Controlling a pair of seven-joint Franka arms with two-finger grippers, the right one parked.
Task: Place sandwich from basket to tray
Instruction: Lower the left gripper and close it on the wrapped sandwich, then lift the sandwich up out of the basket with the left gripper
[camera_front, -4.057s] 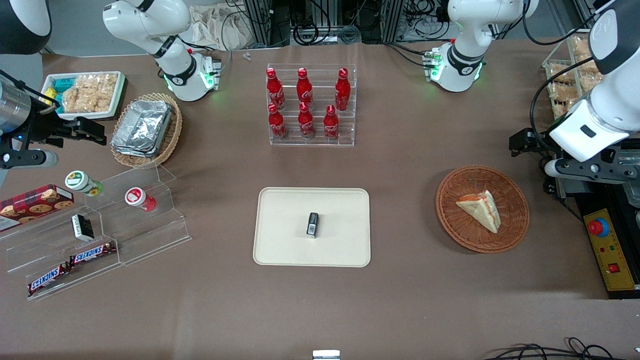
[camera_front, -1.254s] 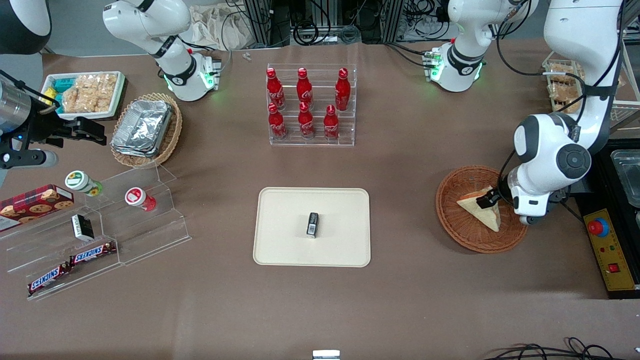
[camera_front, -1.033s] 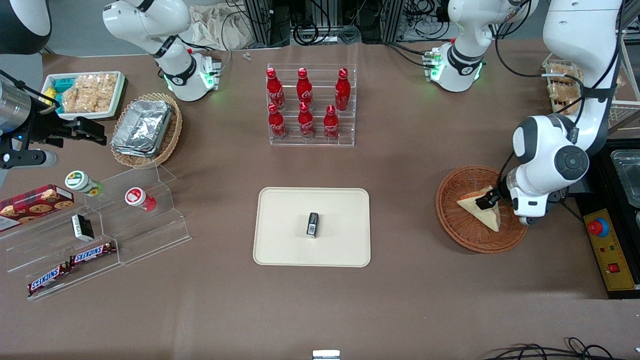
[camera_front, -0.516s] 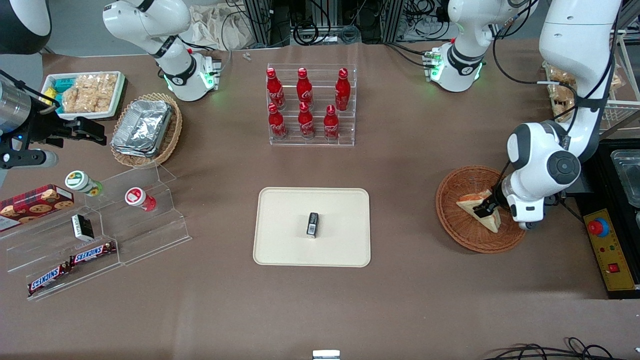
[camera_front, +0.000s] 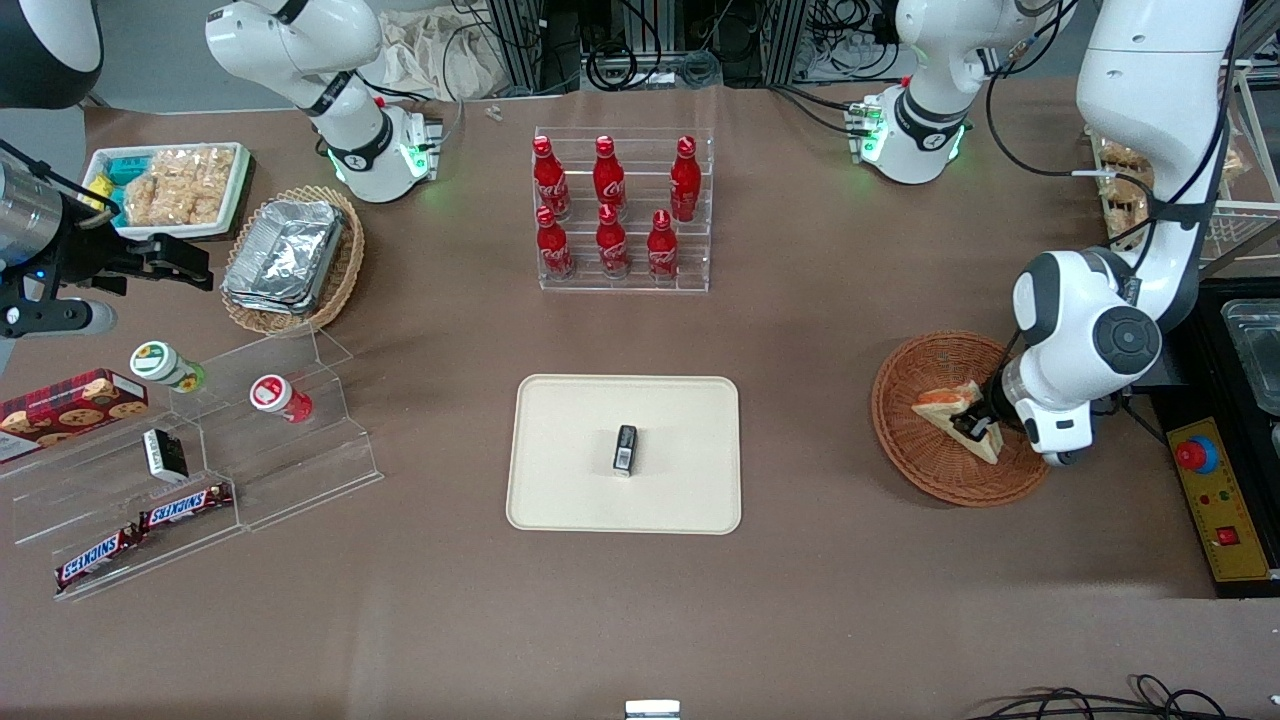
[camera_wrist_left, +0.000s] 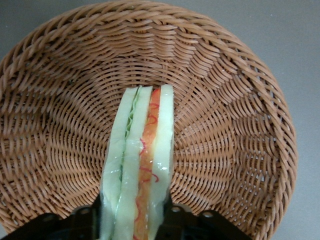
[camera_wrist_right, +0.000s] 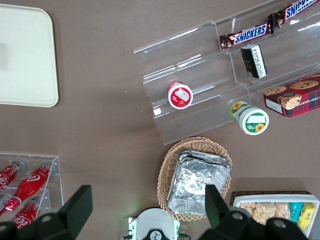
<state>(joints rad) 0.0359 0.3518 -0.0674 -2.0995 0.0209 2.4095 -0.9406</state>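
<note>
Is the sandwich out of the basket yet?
No. The sandwich stands on edge inside the basket, with the tool gripping it.

Left gripper (camera_front: 975, 425) low, wrist bent down — fingers (camera_wrist_left: 172, 220) clamped.

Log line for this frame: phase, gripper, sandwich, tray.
phase: grasp | gripper: shut on triangular white-bread sandwich | sandwich: in reddish-brown wicker basket | cream rectangular tray: holds small black object
</note>
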